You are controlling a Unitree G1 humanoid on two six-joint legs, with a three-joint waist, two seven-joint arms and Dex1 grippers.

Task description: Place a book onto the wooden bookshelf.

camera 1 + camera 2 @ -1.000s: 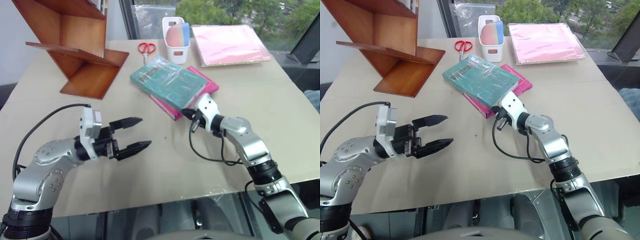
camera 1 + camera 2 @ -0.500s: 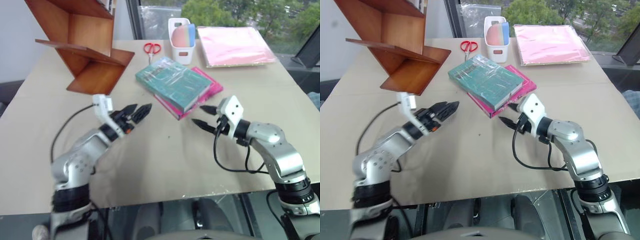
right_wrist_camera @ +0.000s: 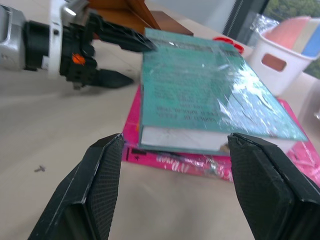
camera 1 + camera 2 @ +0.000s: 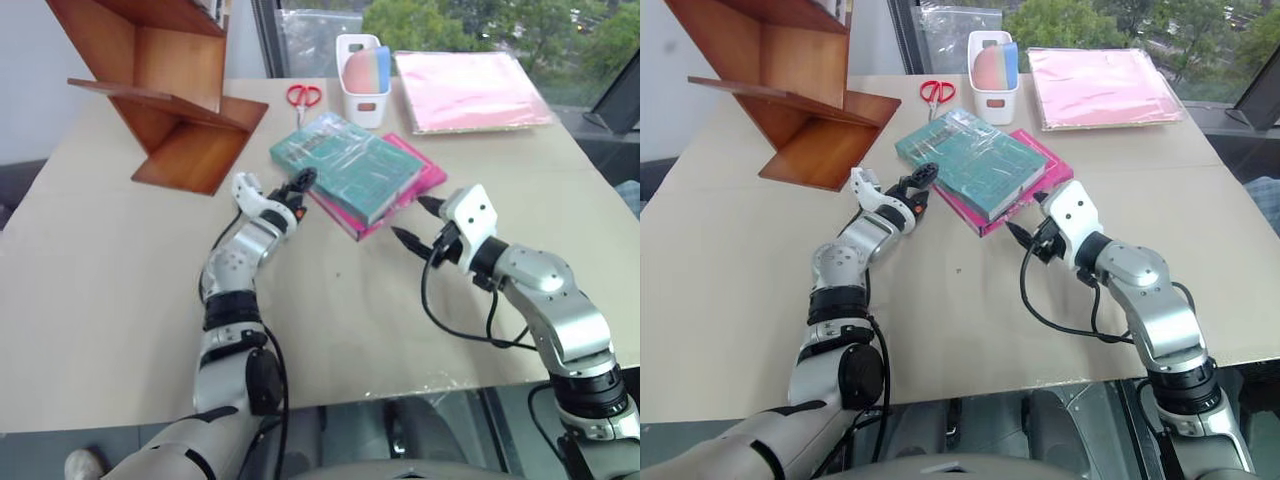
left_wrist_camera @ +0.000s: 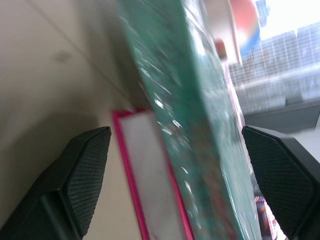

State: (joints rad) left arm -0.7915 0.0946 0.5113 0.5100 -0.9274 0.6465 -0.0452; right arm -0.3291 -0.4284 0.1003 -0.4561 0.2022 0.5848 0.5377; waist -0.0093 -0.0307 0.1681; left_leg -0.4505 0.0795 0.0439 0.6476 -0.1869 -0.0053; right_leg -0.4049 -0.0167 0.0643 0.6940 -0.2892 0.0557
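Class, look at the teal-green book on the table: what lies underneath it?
A bright pink book lies under the book, sticking out along two edges. Its middle is covered, so the cover there can't be read.

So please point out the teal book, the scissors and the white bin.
teal book (image 4: pixel 347 165), left eye view, middle of its cover.
scissors (image 4: pixel 301 96), left eye view, red handles.
white bin (image 4: pixel 994 100), right eye view, front wall.

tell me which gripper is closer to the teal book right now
Left. The left gripper is open with its fingers bracketing the near-left corner of the book. The right gripper is open just short of the book's near-right edge.
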